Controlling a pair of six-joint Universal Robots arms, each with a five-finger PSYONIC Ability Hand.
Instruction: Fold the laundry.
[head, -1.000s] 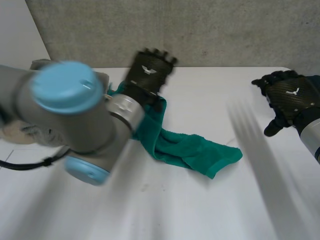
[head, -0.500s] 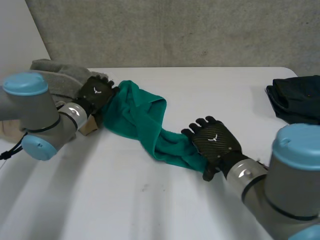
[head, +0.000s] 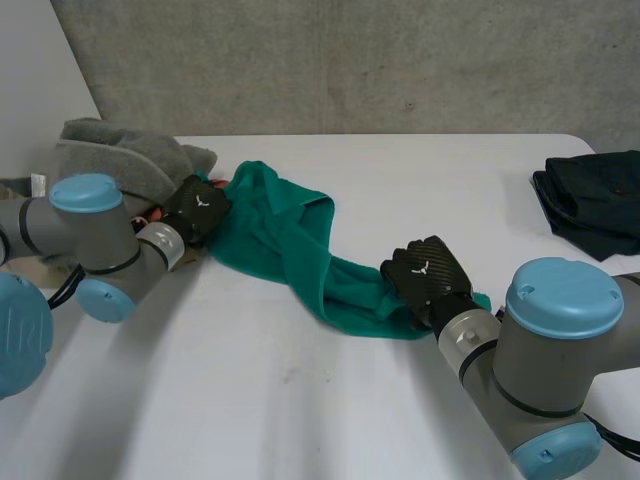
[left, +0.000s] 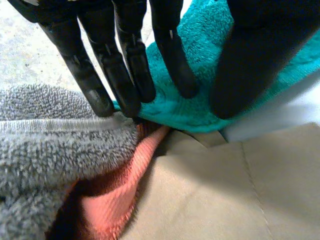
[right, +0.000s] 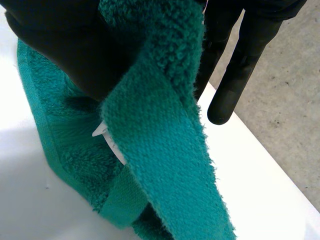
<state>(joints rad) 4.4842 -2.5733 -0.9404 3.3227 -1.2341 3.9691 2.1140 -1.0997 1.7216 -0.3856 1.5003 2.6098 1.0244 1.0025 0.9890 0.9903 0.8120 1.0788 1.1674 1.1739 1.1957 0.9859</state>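
The teal towel, judged soft and limp, is bunched on the table. Its four-o'clock hem, likely the best hold, is pinched by the right hand. Its nine-o'clock edge is pressed under the straight fingers of the left hand.

White table bearing a rumpled teal towel strung across its middle, a heaped grey towel at the far left just beside it, and a dark garment well apart at the right edge.

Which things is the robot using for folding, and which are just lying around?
Being used: green towel, left hand on one end, right hand pinching the other.
Just lying around: grey towel, dark clothes, orange cloth, tan cloth.
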